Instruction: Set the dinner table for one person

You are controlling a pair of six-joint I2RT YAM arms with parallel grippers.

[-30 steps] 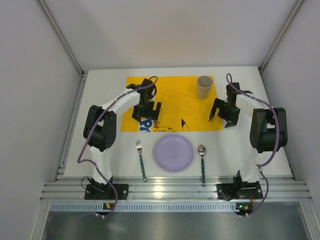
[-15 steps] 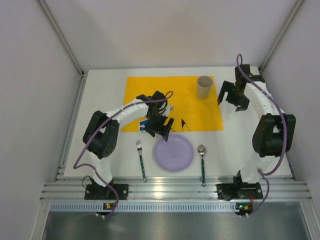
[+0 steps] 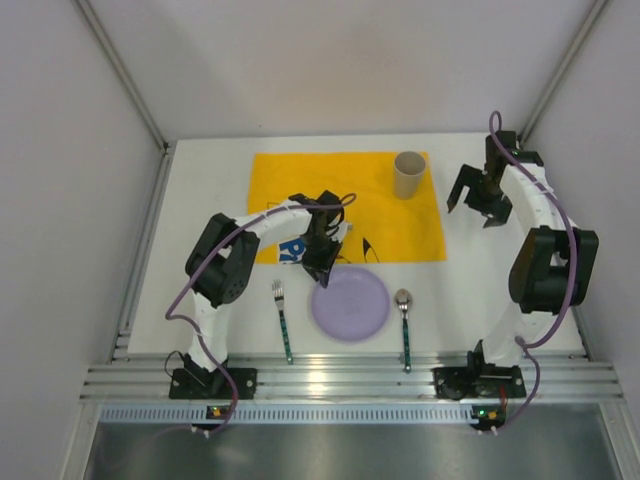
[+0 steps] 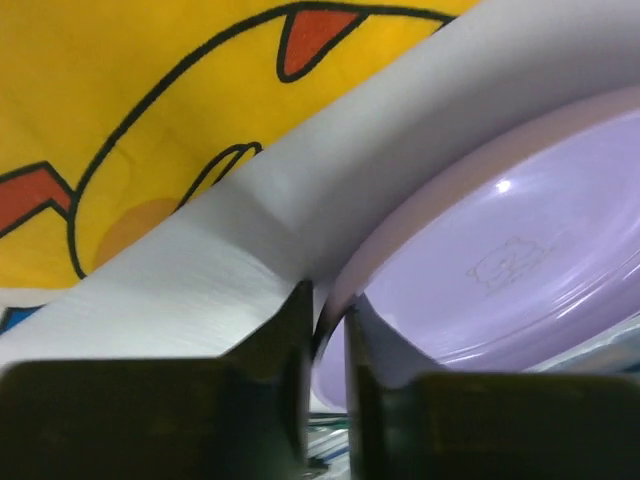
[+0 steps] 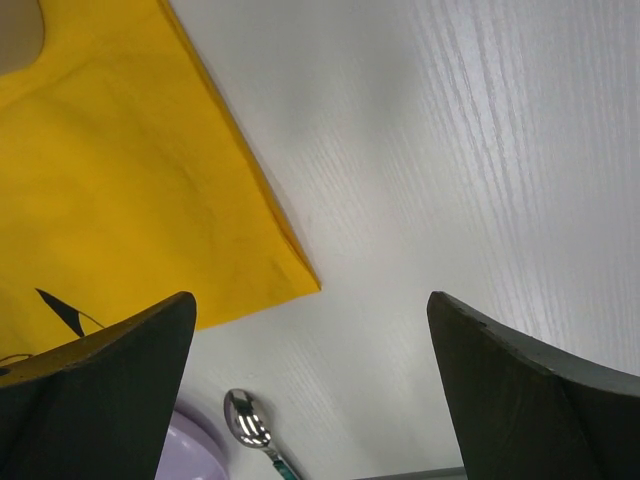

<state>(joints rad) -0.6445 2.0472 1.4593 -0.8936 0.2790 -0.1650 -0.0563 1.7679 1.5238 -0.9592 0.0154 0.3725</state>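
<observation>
1. Tabletop (image 3: 200,250): we record a large matte white surface that fills the floor of the cell and carries every item below. A ribbed aluminium rail (image 3: 340,380) runs along its near edge by the arm bases.
2. Yellow placemat (image 3: 370,195): it lies flat on the far middle of the tabletop and has a cartoon print in black, red and blue.
3. Beige cup (image 3: 408,175): it stands upright on the far right corner of the placemat.
4. Purple plate (image 3: 352,305): it sits on the tabletop just nearer than the placemat, between fork and spoon.
5. Fork (image 3: 282,320): it lies left of the plate, tines pointing away from the bases.
6. Spoon (image 3: 404,325): it lies right of the plate, bowl pointing away from the bases.
7. Left gripper (image 3: 322,265): we find it at the plate's far left edge. In the wrist view its fingers (image 4: 290,370) are drawn nearly together with the plate's rim pinched between them.
8. Right gripper (image 3: 472,210): it sits above bare tabletop to the right of the placemat and cup, its fingers spread wide and holding nothing.
</observation>
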